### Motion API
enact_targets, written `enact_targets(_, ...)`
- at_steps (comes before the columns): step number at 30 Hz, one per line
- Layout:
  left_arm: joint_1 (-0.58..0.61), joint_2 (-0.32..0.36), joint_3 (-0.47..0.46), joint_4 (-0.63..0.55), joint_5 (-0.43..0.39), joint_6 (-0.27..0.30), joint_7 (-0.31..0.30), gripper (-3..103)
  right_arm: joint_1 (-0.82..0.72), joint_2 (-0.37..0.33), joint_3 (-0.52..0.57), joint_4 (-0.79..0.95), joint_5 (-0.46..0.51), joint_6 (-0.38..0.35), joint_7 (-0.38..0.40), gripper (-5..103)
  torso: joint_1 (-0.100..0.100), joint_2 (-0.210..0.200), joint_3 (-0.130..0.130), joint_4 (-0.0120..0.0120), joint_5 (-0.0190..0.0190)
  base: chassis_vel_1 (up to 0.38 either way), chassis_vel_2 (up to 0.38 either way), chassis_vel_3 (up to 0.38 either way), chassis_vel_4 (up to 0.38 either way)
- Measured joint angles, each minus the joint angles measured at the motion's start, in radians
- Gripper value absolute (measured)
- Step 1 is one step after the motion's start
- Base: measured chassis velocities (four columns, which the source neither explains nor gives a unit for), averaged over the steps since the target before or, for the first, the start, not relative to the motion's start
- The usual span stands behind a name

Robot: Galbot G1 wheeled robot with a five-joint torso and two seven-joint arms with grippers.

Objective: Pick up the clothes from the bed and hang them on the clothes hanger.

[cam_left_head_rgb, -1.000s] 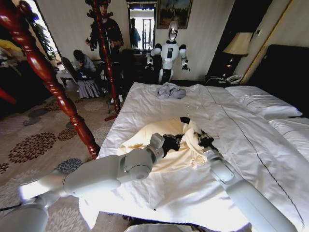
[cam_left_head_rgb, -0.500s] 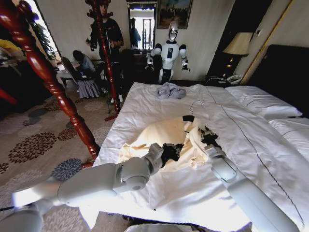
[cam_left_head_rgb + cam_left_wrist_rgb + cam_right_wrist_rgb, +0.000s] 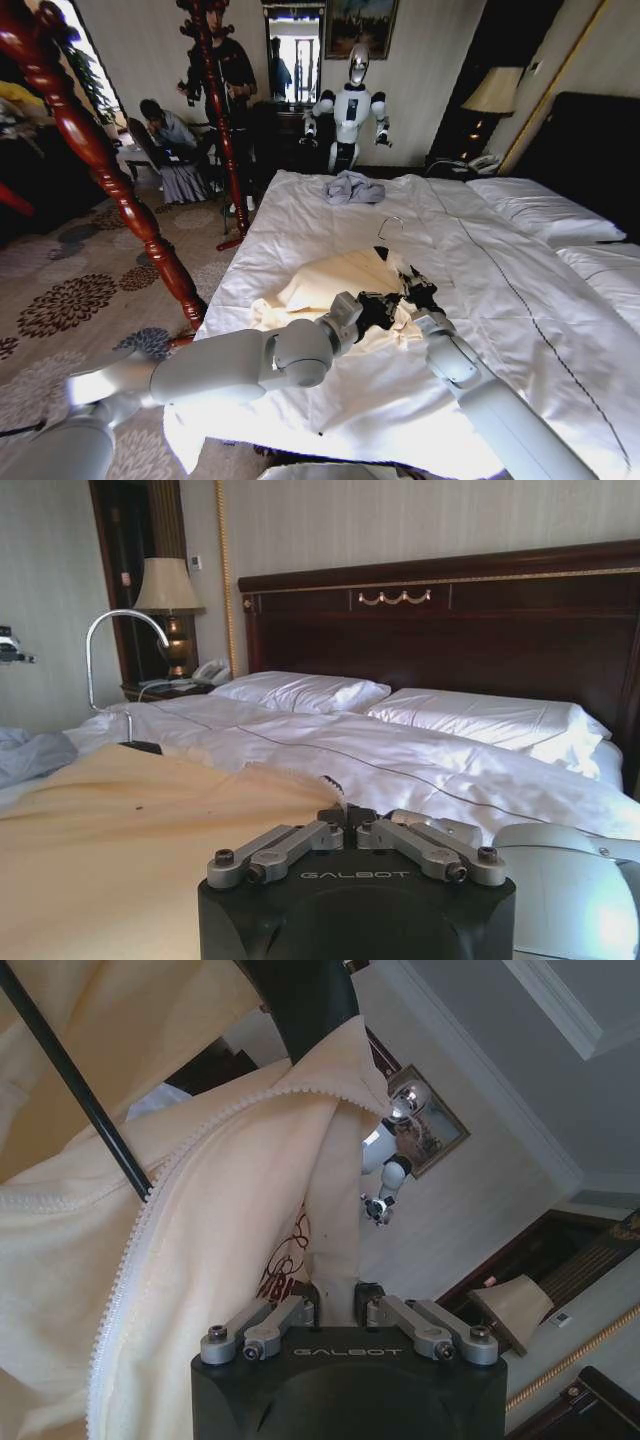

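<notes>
The right end effector (image 3: 340, 1305) is pinching a fold of the cream-yellow clothes (image 3: 200, 1230) between closed fingers (image 3: 305, 1300). A white zipper (image 3: 150, 1220) is running along the fabric's edge, and a dark printed mark (image 3: 285, 1260) is showing just beside the grip. A slim black bar of the clothes hanger (image 3: 75, 1090) is crossing the cloth diagonally.

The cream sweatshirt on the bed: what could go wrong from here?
1. The right gripper pinches only a thin fold of the sweatshirt near its zipper; the fabric may slip out.
2. The hanger lies partly inside the garment, hook free, so pulling could drag it out.
3. The left gripper works close to the right one; they might collide or bunch the cloth on the bed.
</notes>
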Motion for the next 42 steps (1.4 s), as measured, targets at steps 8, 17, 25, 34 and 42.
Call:
enact_targets(8, 0.025, 0.038, 0.023, -0.054, 0.005, 0.004, 0.023, 0, 0.014, -0.007, 0.016, -0.008, 0.028, 0.006, 0.004, 18, 0.000, 0.000, 0.000, 0.0001, 0.0000, 0.000, 0.000, 0.000, 0.000)
enact_targets(17, 0.104, 0.130, -0.050, -0.086, 0.099, 0.034, 0.064, 13, 0.005, -0.012, 0.029, -0.007, 0.029, 0.019, 0.009, 18, 0.000, 0.000, 0.000, 0.0000, -0.0002, 0.000, 0.000, 0.000, 0.000)
enact_targets(25, 0.177, 0.214, -0.076, -0.144, 0.165, 0.066, 0.096, 45, 0.001, -0.004, 0.026, -0.009, 0.010, 0.039, 0.022, 18, 0.000, 0.000, 0.000, 0.0001, -0.0002, 0.000, 0.000, 0.000, 0.000)
enact_targets(34, 0.242, 0.269, -0.132, -0.170, 0.216, 0.044, 0.124, 78, -0.010, -0.004, 0.037, -0.008, -0.015, 0.073, 0.031, 18, 0.000, 0.000, 0.000, 0.0002, -0.0003, 0.000, 0.000, 0.000, 0.000)
enact_targets(42, 0.235, 0.308, -0.292, -0.164, 0.132, 0.008, 0.146, 100, -0.024, 0.001, 0.052, -0.008, -0.090, 0.139, 0.029, 18, 0.000, 0.000, 0.000, 0.0001, -0.0001, 0.000, 0.000, 0.000, 0.000)
